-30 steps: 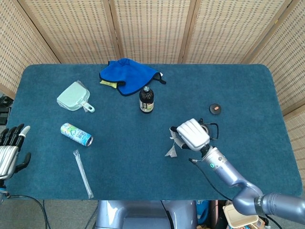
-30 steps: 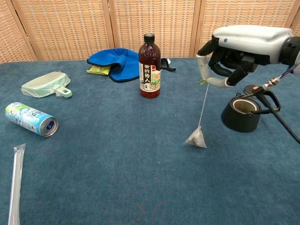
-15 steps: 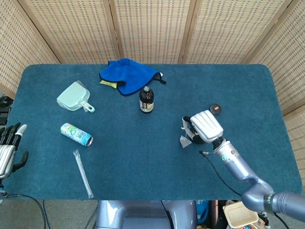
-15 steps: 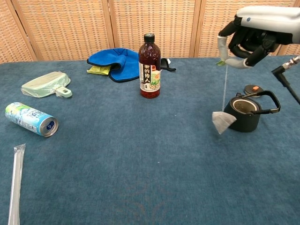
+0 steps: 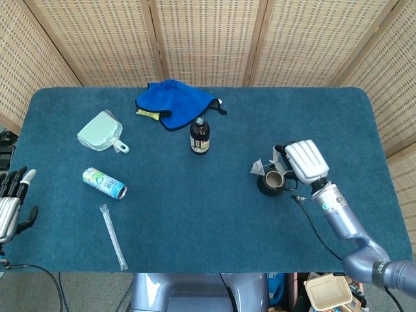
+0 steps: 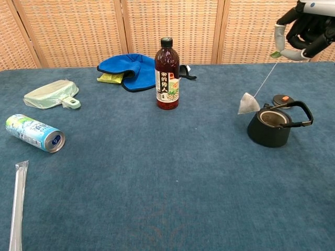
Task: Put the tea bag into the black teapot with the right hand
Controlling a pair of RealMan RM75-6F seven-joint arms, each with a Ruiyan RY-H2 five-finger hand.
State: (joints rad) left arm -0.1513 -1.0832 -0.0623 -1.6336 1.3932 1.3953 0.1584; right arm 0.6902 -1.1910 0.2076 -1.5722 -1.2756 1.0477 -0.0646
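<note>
Wicker screens back a blue-carpeted bench [image 5: 195, 221] carrying one black teapot [image 6: 268, 127], one tea bag [image 6: 248, 103], one bottle [image 6: 167, 73], one can [image 6: 34, 133], one blue cloth [image 6: 127, 67], one scoop [image 6: 51, 94] and one wrapped straw [image 6: 18, 201]. Right hand [image 6: 306, 30] fingers [image 6: 281, 36] pinch the string's tag; the bag hangs at their seven o'clock, just beside the pot's rim. Left hand [image 5: 10, 207] rests with fingers apart, holding nothing.

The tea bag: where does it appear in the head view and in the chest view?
Head view: tea bag right of centre, at the left edge of the black teapot.
Chest view: tea bag at right, hanging beside the teapot's upper left.
Shared landmark: the teapot.
</note>
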